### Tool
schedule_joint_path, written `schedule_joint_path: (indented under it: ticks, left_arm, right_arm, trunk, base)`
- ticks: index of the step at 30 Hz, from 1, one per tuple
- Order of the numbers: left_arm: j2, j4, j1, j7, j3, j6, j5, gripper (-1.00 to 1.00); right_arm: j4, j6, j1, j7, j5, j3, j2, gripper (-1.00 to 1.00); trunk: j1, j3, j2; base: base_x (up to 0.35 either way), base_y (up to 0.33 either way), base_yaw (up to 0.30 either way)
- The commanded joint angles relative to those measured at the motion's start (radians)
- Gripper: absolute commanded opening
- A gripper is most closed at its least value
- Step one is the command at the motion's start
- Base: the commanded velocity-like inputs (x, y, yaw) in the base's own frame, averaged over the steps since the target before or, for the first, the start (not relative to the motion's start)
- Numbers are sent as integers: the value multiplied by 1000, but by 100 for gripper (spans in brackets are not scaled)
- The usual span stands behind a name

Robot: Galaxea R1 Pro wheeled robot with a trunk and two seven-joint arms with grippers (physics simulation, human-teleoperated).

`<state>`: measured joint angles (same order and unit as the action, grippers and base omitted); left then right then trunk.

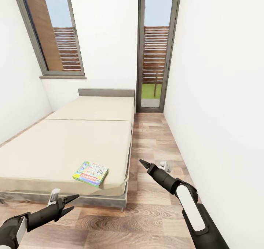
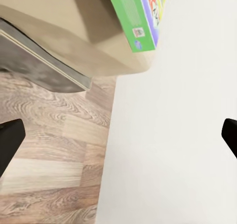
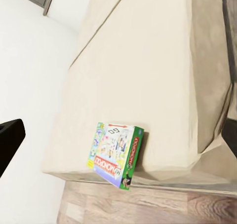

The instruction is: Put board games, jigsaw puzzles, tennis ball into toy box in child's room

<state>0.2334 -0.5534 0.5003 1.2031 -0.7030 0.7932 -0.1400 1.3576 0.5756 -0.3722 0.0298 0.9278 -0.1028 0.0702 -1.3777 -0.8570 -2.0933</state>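
One of the board games [image 1: 90, 173], a green-edged box with a busy white cover, lies flat near the front right corner of the bed [image 1: 66, 142]. The left wrist view catches the box [image 2: 140, 14] at the mattress corner [image 2: 74, 31], and in the right wrist view it [image 3: 116, 155] sits close to the mattress edge [image 3: 163, 61]. My left gripper [image 1: 73, 203] hangs open and empty over the floor in front of the bed's foot. To the right of the bed corner, above the floor, my right gripper [image 1: 145, 164] is open and holds nothing. The toy box and the table are out of view.
A strip of wood floor [image 1: 154, 146] runs between the bed and the white right wall [image 1: 220, 113]. A glass door [image 1: 156, 51] stands at the far end, with a window [image 1: 55, 33] on the back wall above the grey headboard [image 1: 106, 92].
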Motion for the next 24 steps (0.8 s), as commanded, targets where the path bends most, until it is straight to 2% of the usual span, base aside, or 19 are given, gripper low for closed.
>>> schedule_joint_path:
  ticks: [1, 8, 24]
  left_arm:
    - [-1, 0, 1, 8, -7, 9, -10, 100]
    - [-8, -2, 1, 7, -7, 9, -10, 100]
    - [-17, -8, 1, 17, -5, 3, -10, 100]
  right_arm:
    - [-1, 4, -1, 2, 0, 1, 0, 100]
    - [-4, 4, -1, 2, 0, 0, 1, 100]
    - [-6, 4, -1, 4, 0, 0, 2, 100]
  trunk:
    - [-4, -4, -8]
    - [-31, -26, -57]
    - [-31, -26, -57]
  base:
    - [0, 0, 0]
    - [0, 0, 0]
    - [0, 0, 0]
